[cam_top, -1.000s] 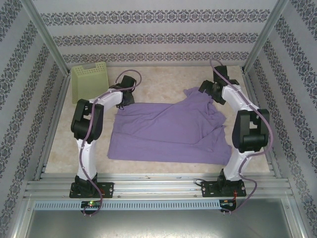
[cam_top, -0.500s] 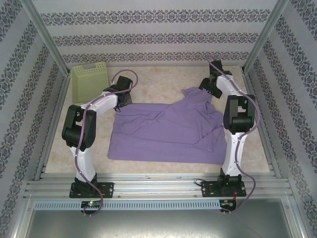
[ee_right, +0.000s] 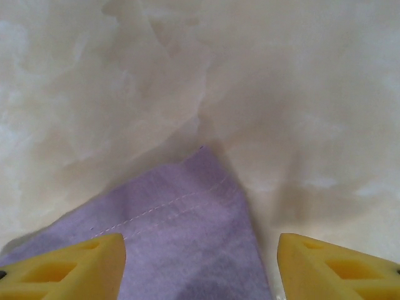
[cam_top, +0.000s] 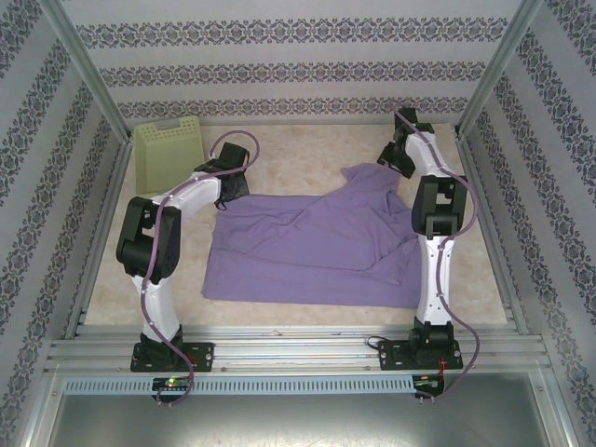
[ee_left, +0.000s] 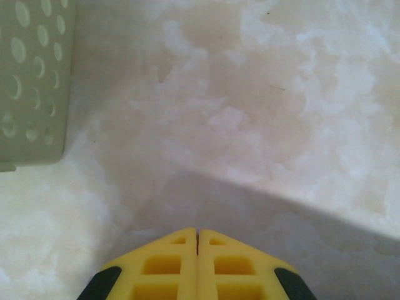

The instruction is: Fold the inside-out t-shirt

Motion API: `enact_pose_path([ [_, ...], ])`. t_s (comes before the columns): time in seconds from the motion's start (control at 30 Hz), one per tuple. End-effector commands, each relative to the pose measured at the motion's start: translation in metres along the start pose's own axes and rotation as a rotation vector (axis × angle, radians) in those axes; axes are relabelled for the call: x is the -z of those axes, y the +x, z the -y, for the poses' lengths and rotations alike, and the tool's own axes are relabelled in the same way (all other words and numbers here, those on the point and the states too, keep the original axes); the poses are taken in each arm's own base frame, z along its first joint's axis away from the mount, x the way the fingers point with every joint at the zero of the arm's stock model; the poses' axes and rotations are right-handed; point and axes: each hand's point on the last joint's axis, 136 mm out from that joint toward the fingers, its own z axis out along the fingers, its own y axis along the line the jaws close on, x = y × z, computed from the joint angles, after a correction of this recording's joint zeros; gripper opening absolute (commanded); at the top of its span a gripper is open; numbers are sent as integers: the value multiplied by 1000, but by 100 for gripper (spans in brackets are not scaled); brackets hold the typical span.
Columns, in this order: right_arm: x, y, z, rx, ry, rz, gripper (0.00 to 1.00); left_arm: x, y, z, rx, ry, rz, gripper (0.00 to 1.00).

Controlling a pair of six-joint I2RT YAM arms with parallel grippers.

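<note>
Yellow jaws of the right gripper standing apart, hemmed corner of the soft lavender-purple cotton t-shirt lying between them, not clamped, cream marbled tabletop beyond, left gripper closed tip to tip, nothing seen in it, pale green perforated plastic basket ahead on its left.

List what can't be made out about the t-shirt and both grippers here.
Left wrist view: the left gripper is shut; its closed jaws hide whether it pinches cloth.
Top view: that gripper covers the far left corner of the t-shirt.
Right wrist view: the right gripper is open around a hemmed corner; its finger bases are cut off below.
Top view: the t-shirt's underside is hidden against the table.
</note>
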Motion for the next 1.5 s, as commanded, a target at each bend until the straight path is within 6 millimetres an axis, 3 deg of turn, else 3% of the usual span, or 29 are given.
enact_pose_path([
  [0.0,-6,12,5,4,20,-73,60,2,-7,0,34,20,23,0],
  [0.17,-12,14,-4,3,-9,-95,54,1,-5,-1,43,24,19,0],
  [0.37,-5,13,-12,15,-27,-97,30,4,-7,-5,70,45,25,0],
  [0.5,16,4,-22,11,-69,-49,13,6,-8,-7,72,57,14,0],
  [0.67,47,-9,-33,-1,-138,29,4,8,-10,-13,97,69,14,0],
  [0.77,63,-15,-38,0,-173,63,0,8,-12,-19,117,73,13,0],
  [1.27,144,-30,-54,79,-251,232,0,11,-21,-29,132,74,6,0],
  [1.47,174,-39,-33,50,-207,344,0,10,-24,-54,194,53,3,0],
])
